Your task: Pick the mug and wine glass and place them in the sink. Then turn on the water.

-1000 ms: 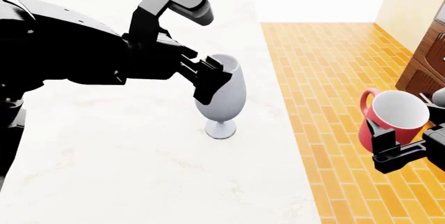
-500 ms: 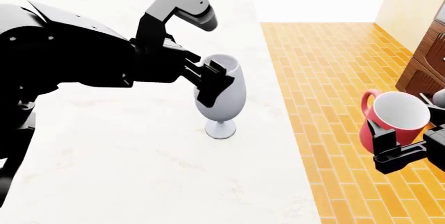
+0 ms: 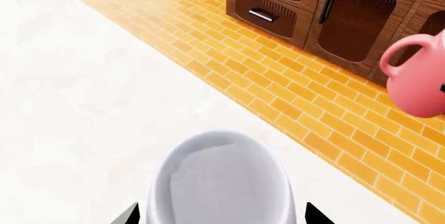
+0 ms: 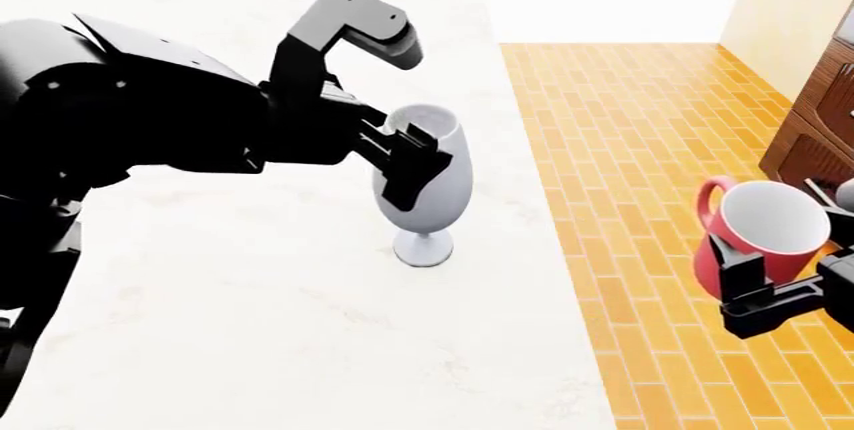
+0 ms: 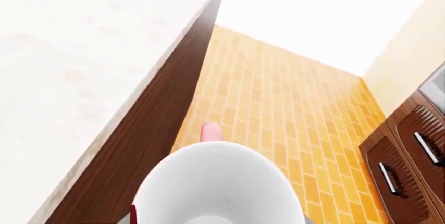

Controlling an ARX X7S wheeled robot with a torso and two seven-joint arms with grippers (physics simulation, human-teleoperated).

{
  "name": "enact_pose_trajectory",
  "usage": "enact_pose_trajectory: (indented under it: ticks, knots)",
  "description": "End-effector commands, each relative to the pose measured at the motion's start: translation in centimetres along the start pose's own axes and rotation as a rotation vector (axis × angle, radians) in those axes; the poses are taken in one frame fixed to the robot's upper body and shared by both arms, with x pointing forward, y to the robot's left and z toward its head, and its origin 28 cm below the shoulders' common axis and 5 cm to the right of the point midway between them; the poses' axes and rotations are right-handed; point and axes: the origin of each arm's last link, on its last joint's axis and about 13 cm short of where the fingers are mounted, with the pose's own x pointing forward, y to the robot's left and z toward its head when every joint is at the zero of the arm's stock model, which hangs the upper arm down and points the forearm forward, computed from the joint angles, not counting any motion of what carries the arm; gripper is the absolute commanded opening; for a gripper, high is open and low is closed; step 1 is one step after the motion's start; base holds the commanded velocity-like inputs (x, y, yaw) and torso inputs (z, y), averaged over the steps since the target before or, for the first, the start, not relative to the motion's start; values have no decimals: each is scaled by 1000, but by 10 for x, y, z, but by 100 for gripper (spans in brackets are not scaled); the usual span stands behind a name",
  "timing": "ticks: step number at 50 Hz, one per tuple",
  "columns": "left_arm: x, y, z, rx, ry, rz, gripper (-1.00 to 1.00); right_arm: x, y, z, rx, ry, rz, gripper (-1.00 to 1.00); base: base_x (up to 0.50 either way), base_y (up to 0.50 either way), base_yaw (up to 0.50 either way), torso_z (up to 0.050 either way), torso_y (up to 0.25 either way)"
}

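The pale grey wine glass (image 4: pixel 443 185) stands upright on the white marble counter (image 4: pixel 240 300), near its right edge. My left gripper (image 4: pixel 414 165) is open, with a finger on each side of the bowl. In the left wrist view the wine glass (image 3: pixel 219 174) fills the space between the two fingertips (image 3: pixel 132 216), with a thin gap showing on both sides. My right gripper (image 4: pixel 781 275) is shut on the red mug (image 4: pixel 763 222), held in the air over the floor, right of the counter. The mug's (image 5: pixel 222 187) white inside faces the right wrist camera. The sink and the water are out of view.
Orange brick floor (image 4: pixel 641 130) lies right of the counter. The counter's brown side panel (image 5: pixel 160 130) drops to that floor. Dark wood cabinets (image 4: pixel 817 120) with drawers (image 3: pixel 268 10) stand at the far right, beyond the mug (image 3: pixel 417 86).
My left arm has pushed a little further towards the glass, so the fingers reach further round its bowl. The glass has not moved. The right gripper and mug have drifted slightly right and down.
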Motion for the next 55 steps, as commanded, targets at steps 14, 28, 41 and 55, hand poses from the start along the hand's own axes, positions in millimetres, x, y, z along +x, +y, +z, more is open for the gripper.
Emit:
enact_pose_trajectory:
  ticks: [14,28,41,55]
  knots:
    - [10,-1,-5,-17,13,-33,-100,-1,-3,-2,-2,-6,-24,-100,0,0,-1,0,0]
    - [5,1,-3,-23,-10,-38,-100,0,-3,-1,-3,-6,-22,-100,0,0,-1,0,0]
    - [-8,5,10,-24,-76,-12,-100,2,-1,4,-5,-16,-20,-100,1,0,0,0,0]
    - [-25,7,24,-12,-135,16,-100,6,1,7,8,-23,-27,-100,0,0,0,0,0]
